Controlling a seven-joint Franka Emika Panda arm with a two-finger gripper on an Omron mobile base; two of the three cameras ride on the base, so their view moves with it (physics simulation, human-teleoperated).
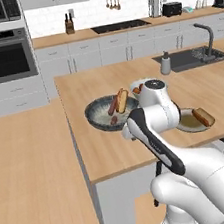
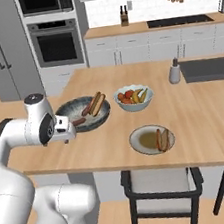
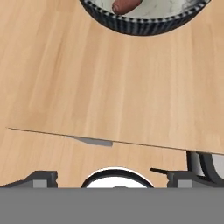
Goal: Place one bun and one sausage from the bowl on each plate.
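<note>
The dark ribbed bowl [image 2: 62, 112] sits near the island's left front edge. It holds a bun [image 2: 99, 104] and two sausages, one [image 2: 87, 109] beside the bun and one [image 2: 79, 121] near the front rim. A plate [image 2: 142, 141] to the right carries a bun. My gripper [image 3: 113, 177] hangs open and empty over the counter's front edge, just on the near side of the bowl [image 3: 144, 24]. In the hand view one sausage [image 3: 124, 5] shows at the top. In the left base view my arm stands in front of the bowl [image 1: 97, 117].
A white fruit bowl [image 2: 134, 101] stands behind the plate. A soap dispenser [image 2: 174, 71] and the sink [image 2: 209, 68] are at the back right. A dark stool [image 2: 160, 188] stands under the counter's front edge [image 3: 131, 144].
</note>
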